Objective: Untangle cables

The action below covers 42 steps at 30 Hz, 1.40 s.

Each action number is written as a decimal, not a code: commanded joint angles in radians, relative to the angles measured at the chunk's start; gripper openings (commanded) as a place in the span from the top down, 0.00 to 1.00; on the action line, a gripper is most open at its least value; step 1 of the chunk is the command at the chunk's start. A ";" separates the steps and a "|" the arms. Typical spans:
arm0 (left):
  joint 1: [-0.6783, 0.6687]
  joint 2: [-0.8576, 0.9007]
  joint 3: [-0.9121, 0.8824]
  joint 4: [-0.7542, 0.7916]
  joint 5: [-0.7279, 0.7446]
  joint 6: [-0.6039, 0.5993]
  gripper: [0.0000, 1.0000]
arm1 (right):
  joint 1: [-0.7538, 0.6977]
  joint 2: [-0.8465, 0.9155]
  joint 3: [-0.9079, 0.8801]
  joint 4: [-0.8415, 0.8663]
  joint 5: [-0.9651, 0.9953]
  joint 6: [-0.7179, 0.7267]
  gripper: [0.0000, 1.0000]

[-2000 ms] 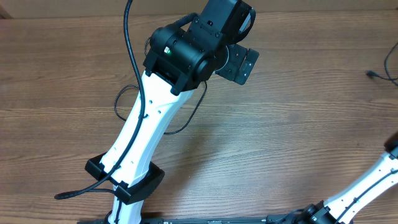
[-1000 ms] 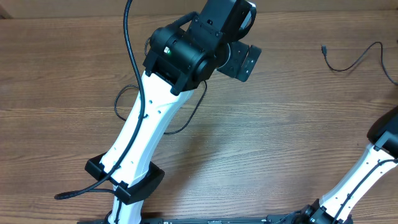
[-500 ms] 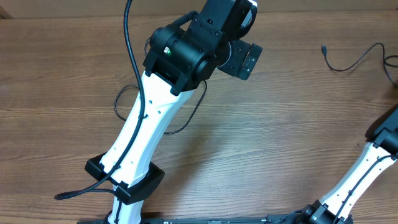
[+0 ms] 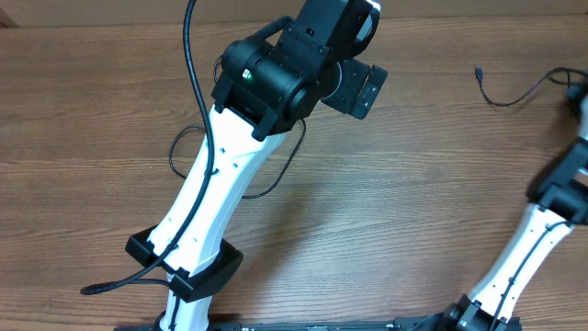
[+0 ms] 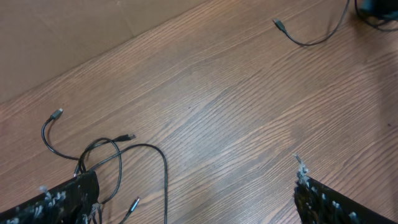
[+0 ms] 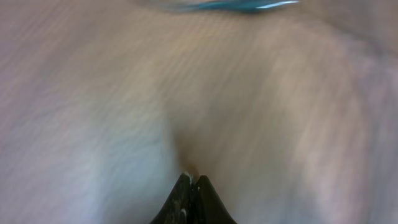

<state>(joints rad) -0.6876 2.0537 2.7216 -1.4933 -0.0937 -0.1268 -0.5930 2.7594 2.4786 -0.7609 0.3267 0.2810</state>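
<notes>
On my far left, a tangle of cables [image 5: 102, 144] lies on the wooden table [image 4: 413, 202]. It is made of thin black strands looped over one another, with small plug tips poking out to the left, right and near side. From overhead most of it is hidden under the left arm [image 4: 216, 184], and I only see its loops [image 4: 173, 152] curving out on either side of the white link. A thicker black wire [image 4: 190, 64] runs up along that arm and out past the far edge.

The left arm reaches from the near edge toward the far middle of the table. The left gripper [image 5: 194, 186] hangs above the wood with its fingers spread wide and nothing between them. In the left wrist view, the left finger covers the near left edge of the tangle. It does not touch a strand.

Well apart from the tangle, toward the far right, a lone cable [image 4: 505, 101] lies in a shallow curve with its plug tip [image 4: 479, 72] pointing left. It also shows in the left wrist view, at the top right [image 5: 305, 43].

The right arm [image 4: 542, 239] rises at the right edge of the table. The right wrist view is badly blurred, but the right gripper [image 6: 192, 180] shows its two fingertips pressed together over bare wood. I cannot make out whether anything is pinched between them. A teal smear crosses the top of that view, too blurred to name.
</notes>
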 commanded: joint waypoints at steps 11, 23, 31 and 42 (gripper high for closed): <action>0.001 0.013 -0.004 -0.033 0.008 0.016 0.00 | 0.249 0.082 -0.021 -0.053 -0.105 0.064 0.96; -0.001 0.118 -0.004 -0.095 0.010 0.016 0.00 | 0.280 0.053 0.033 -0.144 -0.153 0.183 0.94; 0.009 0.129 -0.003 -0.072 0.005 0.016 0.03 | 0.311 -0.110 0.192 -0.457 -0.183 0.183 0.00; 0.009 0.129 -0.003 -0.166 0.005 0.015 0.08 | 0.325 -0.288 0.233 -0.659 -0.354 0.244 0.00</action>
<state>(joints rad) -0.6857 2.1872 2.7159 -1.6543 -0.0937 -0.1265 -0.2661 2.5561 2.6797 -1.3895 0.0254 0.4698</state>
